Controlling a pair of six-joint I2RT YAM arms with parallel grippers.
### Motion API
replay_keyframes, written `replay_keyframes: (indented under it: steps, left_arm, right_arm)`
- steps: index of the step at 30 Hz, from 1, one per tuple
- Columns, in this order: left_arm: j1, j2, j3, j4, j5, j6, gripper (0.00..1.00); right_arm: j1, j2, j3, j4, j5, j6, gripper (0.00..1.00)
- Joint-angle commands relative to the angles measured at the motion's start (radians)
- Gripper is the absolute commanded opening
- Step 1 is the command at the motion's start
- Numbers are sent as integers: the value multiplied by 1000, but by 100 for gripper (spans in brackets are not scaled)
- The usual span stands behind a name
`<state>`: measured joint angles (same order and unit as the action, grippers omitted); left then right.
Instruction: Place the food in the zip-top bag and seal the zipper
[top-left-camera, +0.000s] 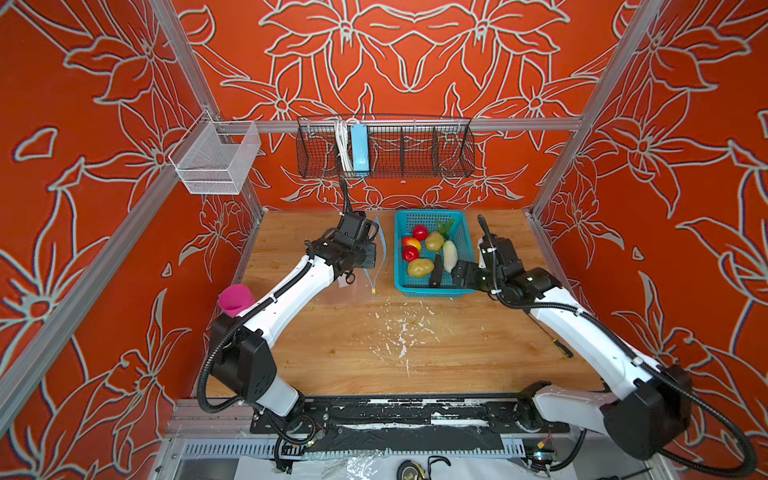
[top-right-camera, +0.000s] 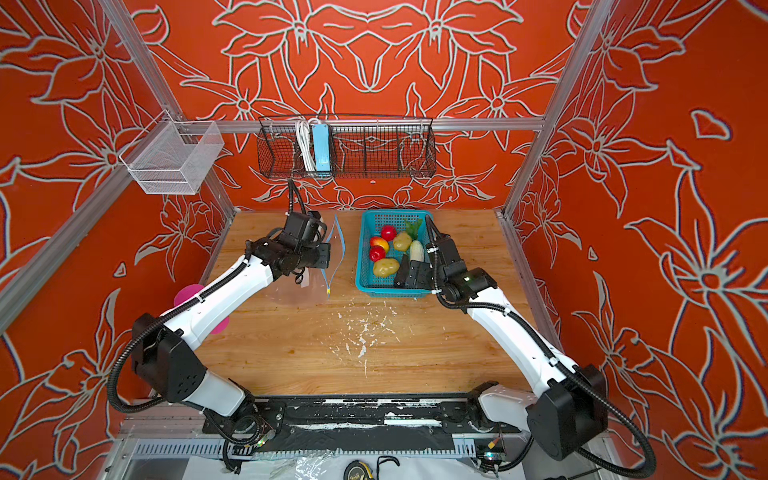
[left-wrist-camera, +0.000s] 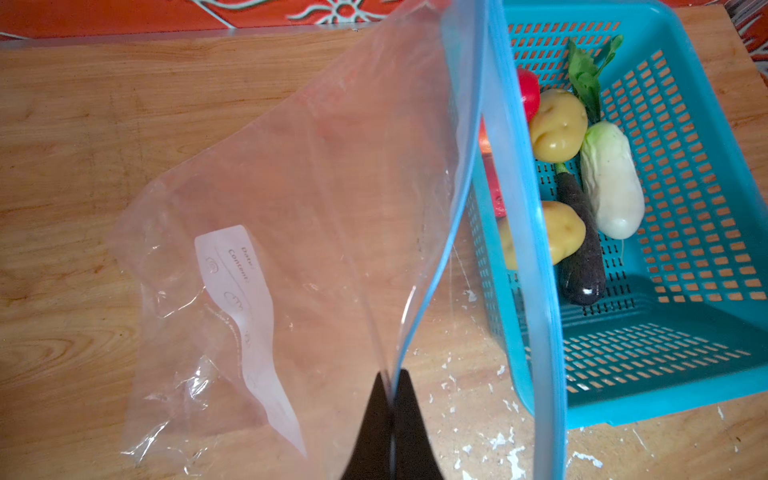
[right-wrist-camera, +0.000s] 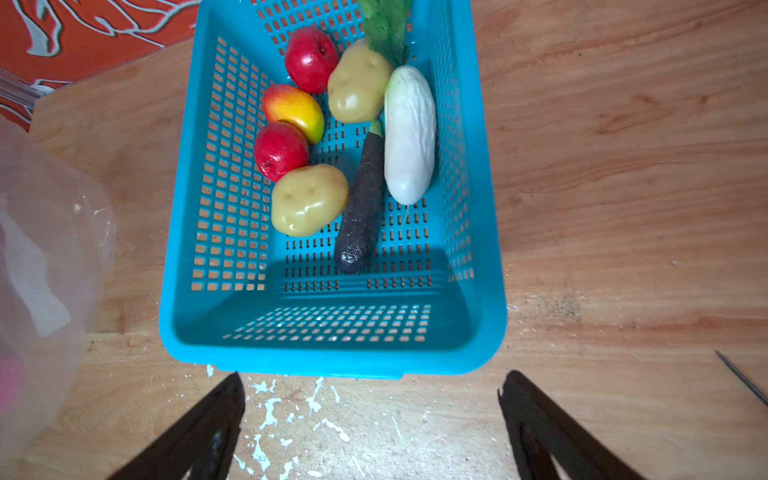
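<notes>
The teal perforated plastic basket (right-wrist-camera: 332, 357) holds the toy food (right-wrist-camera: 309, 199). Beside it, my left gripper (left-wrist-camera: 392, 382) pinches the blue zipper strip (left-wrist-camera: 544, 311) of the clear floppy zip-top bag (left-wrist-camera: 311, 187). My right gripper (right-wrist-camera: 372, 376) gapes empty. The white label (left-wrist-camera: 245, 299) is legible only in my left wrist view.

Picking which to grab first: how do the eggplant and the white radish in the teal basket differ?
Colour: the eggplant is dark purple-black; the white radish is pale with green leaves. Girth: the eggplant is slimmer, the white radish thicker. Reach: the eggplant extends further toward the basket's bare end than the white radish. Shared: both are elongated, lying side by side in the teal basket.
</notes>
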<state>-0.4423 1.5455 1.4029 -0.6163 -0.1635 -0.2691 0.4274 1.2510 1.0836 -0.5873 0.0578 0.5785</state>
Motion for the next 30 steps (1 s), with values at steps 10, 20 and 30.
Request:
replay_keyframes:
  steps: [10, 20, 30]
  left_arm:
    - [7, -10, 1, -25, -86, -59, 0]
    - [7, -10, 2, -47, -111, -104, 0]
    - [7, -2, 12, -50, -108, -93, 0]
  right_arm:
    - [34, 217, 180, -16, 110, 117, 98]
    - [36, 408, 282, 14, 22, 166, 98]
    - [37, 524, 343, 14, -12, 183, 96]
